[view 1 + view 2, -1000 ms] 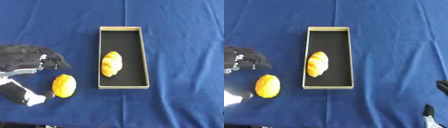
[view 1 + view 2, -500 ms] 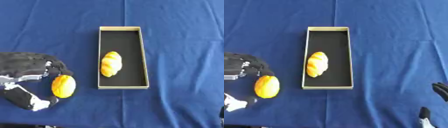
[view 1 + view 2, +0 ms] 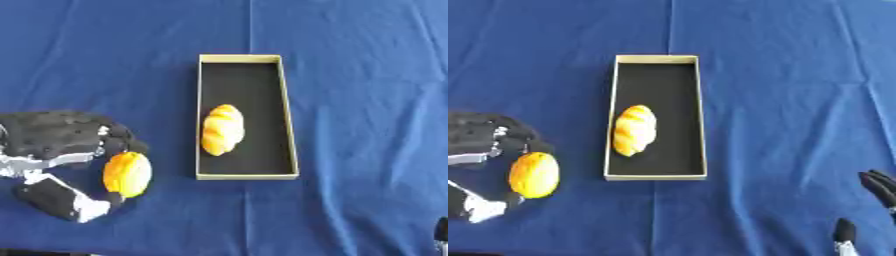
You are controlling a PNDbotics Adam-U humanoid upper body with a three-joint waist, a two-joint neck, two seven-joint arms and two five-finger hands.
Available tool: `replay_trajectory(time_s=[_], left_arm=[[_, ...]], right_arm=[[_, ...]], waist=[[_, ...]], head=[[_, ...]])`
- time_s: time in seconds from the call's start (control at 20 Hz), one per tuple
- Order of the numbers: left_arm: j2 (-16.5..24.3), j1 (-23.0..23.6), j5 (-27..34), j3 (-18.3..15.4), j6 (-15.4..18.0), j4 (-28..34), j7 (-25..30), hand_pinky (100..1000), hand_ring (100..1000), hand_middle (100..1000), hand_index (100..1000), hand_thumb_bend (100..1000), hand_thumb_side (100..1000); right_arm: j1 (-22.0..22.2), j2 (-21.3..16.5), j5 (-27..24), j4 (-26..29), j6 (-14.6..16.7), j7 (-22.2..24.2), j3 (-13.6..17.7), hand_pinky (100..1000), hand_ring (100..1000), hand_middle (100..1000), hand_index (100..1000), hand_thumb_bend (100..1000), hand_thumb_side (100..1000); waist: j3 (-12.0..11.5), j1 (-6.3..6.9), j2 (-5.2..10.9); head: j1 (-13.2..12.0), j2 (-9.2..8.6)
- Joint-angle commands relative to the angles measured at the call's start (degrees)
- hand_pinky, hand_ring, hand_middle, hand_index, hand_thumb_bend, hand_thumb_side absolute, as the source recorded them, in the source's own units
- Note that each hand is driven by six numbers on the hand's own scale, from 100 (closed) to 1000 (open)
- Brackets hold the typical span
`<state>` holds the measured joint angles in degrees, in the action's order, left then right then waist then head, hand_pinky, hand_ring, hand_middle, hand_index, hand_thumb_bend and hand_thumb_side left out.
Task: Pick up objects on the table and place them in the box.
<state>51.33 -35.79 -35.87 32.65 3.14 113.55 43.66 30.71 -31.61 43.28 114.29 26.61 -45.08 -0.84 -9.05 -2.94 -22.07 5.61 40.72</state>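
An orange oval thing (image 3: 128,174) lies on the blue cloth, left of the box. My left hand (image 3: 57,142) wraps it from the left: the curled fingers (image 3: 129,147) touch its top end and the thumb (image 3: 66,202) reaches its bottom end. It still rests on the cloth. The long box (image 3: 290,125), tan-rimmed with a black floor, lies in the middle with a yellow bread roll (image 3: 222,129) in its near half. My right hand (image 3: 878,186) shows at the lower right corner, fingers relaxed and holding nothing.
A blue cloth (image 3: 359,75) covers the whole table. The far half of the box floor (image 3: 241,80) is bare black.
My left hand has come down and right onto the orange thing, its fingers and thumb reaching round both ends. The right hand has edged slightly into view.
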Motion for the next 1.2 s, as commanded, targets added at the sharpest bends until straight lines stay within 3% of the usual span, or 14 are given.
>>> replay_trajectory(time_s=[0.05,0.1,0.35,0.55,0.6,0.75,0.95,1.2], left_arm=[[0.59,-0.29,-1.82,0.15,-0.27,-0.33,0.12,939,879,796,971,227,527],[0.49,-0.26,-2.14,0.35,-0.23,-0.55,0.13,929,857,786,970,236,481],[0.14,-0.45,-3.77,1.05,0.7,-2.08,1.05,916,853,794,975,302,504],[-0.46,-0.67,-5.78,1.51,1.31,-4.08,0.69,903,838,781,966,298,450],[-0.61,-0.71,-6.15,1.57,1.27,-4.53,0.33,891,821,766,957,282,341],[-0.99,-0.81,-6.46,1.63,0.5,-5.19,-1.25,849,769,715,929,228,134],[-0.83,-1.06,-6.2,0.4,-1.19,-3.09,-5.64,743,676,628,852,106,140],[0.32,-1.96,-4.95,-2.19,-0.03,0.84,-9.63,708,657,614,819,100,137]], right_arm=[[0.07,-0.31,0.34,0.3,7.11,-6.89,-0.25,787,885,812,917,100,704],[0.0,-0.19,0.36,0.3,7.14,-6.89,-0.4,787,885,811,918,100,709],[-0.23,0.31,0.34,0.3,7.37,-6.86,-1.09,788,886,811,920,100,728],[-0.25,0.52,0.62,0.3,7.16,-6.72,-1.6,788,886,811,921,100,733],[-0.24,0.58,0.65,0.3,7.16,-6.74,-1.65,789,886,811,921,100,734],[-0.2,0.83,0.81,0.3,7.41,-6.86,-1.69,789,886,810,920,100,734],[0.11,1.13,0.79,0.3,7.64,-6.89,-1.45,789,886,810,921,100,744],[0.67,1.37,0.89,0.3,7.71,-6.89,-1.16,789,885,809,920,100,731]], waist=[[0.1,0.14,0.79],[0.11,0.15,0.78],[0.16,0.23,0.8],[0.22,0.34,0.82],[0.26,0.35,0.82],[0.34,0.39,0.84],[0.29,0.44,0.99],[0.18,0.53,1.38]], head=[[-0.06,-0.53],[-0.08,-0.56],[-0.23,-0.71],[-0.26,-0.81],[-0.3,-0.76],[-0.29,-0.6],[-0.18,-0.43],[0.15,-0.19]])
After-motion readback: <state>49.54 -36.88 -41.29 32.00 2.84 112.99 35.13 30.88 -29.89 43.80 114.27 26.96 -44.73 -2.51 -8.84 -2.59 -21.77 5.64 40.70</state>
